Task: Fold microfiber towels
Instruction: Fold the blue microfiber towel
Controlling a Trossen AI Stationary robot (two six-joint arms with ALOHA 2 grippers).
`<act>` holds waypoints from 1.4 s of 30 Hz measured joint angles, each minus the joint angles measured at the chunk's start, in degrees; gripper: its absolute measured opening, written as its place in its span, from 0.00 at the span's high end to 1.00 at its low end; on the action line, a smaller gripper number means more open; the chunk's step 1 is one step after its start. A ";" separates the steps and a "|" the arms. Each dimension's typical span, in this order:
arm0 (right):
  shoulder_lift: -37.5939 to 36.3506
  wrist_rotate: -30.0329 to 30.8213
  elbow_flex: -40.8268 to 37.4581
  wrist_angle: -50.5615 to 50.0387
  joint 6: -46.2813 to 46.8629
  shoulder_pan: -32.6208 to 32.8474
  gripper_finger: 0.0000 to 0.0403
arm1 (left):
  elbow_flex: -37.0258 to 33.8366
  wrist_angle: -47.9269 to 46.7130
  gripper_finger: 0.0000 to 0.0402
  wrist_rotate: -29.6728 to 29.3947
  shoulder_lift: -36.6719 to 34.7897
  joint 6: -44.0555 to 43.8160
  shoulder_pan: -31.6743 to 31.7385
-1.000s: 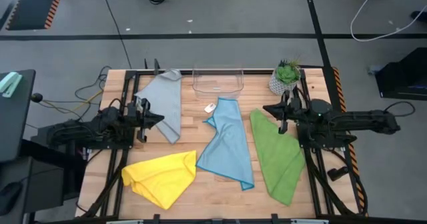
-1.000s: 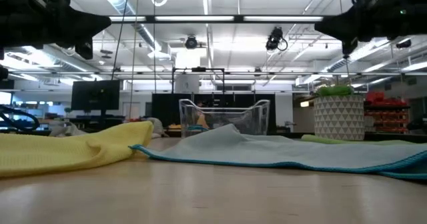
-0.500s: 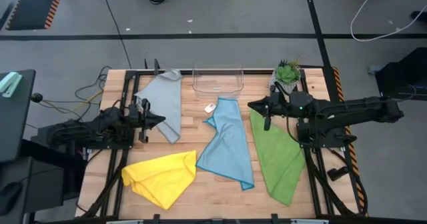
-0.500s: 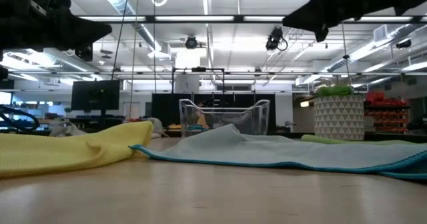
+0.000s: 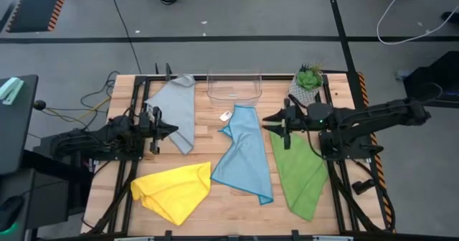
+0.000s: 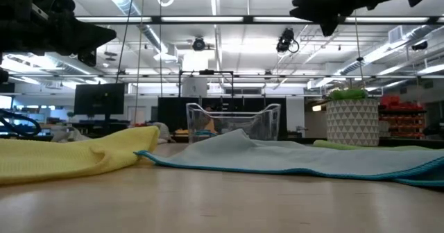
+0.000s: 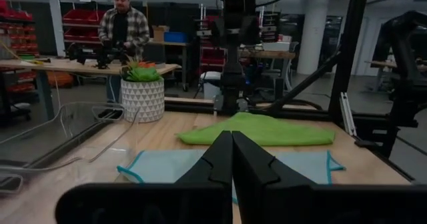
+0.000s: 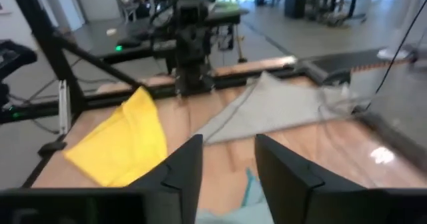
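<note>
Low view: both arms cut off by the top edge, only dark undersides show. Grey towel hidden behind the yellow towel, only a sliver shows. Green towel just a thin strip by the potted plant, behind the blue towel. Right wrist view: blurred overall, blue towel only a scrap between the fingers, yellow towel off to the left of them. High view: small white object just beside the blue towel's far corner, too small to identify.
</note>
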 joint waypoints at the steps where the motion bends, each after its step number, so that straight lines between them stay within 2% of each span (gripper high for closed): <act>1: 0.63 0.13 0.00 -0.01 0.30 0.32 0.73 | 0.00 -0.03 0.97 -0.01 0.00 -0.02 0.00; 4: 2.86 1.14 0.00 0.20 0.28 1.53 0.93 | 0.00 -0.39 0.97 -0.02 0.00 0.00 0.00; 5: 3.64 2.24 0.00 0.38 0.03 2.21 0.96 | 0.00 -0.64 0.97 0.01 0.00 0.01 0.00; 10: 7.24 4.13 0.00 1.67 2.08 5.56 0.94 | 0.00 -2.35 0.99 0.00 0.00 0.15 -0.02; 17: 11.57 9.47 0.00 3.19 5.32 12.61 0.99 | 0.00 -3.31 0.97 -0.02 0.00 -0.04 -0.21; 21: 12.67 9.55 0.00 5.01 6.95 15.54 0.95 | 0.00 -3.32 0.99 -0.02 0.00 -0.08 -1.17; 28: 13.49 9.58 0.00 10.31 7.05 19.85 0.79 | 0.00 -3.39 0.98 -0.02 0.00 -0.70 -3.11; 36: 13.18 9.08 0.00 10.32 6.66 20.84 0.61 | 0.00 -3.43 0.97 -0.04 0.00 -0.50 -4.95; 39: 13.18 8.52 0.00 10.31 6.49 20.84 0.60 | 0.00 -3.45 0.97 -0.09 0.00 -0.44 -5.25; 42: 13.18 8.02 0.00 10.29 6.08 20.84 0.64 | 0.00 -3.48 0.99 -0.19 0.00 -0.15 -5.22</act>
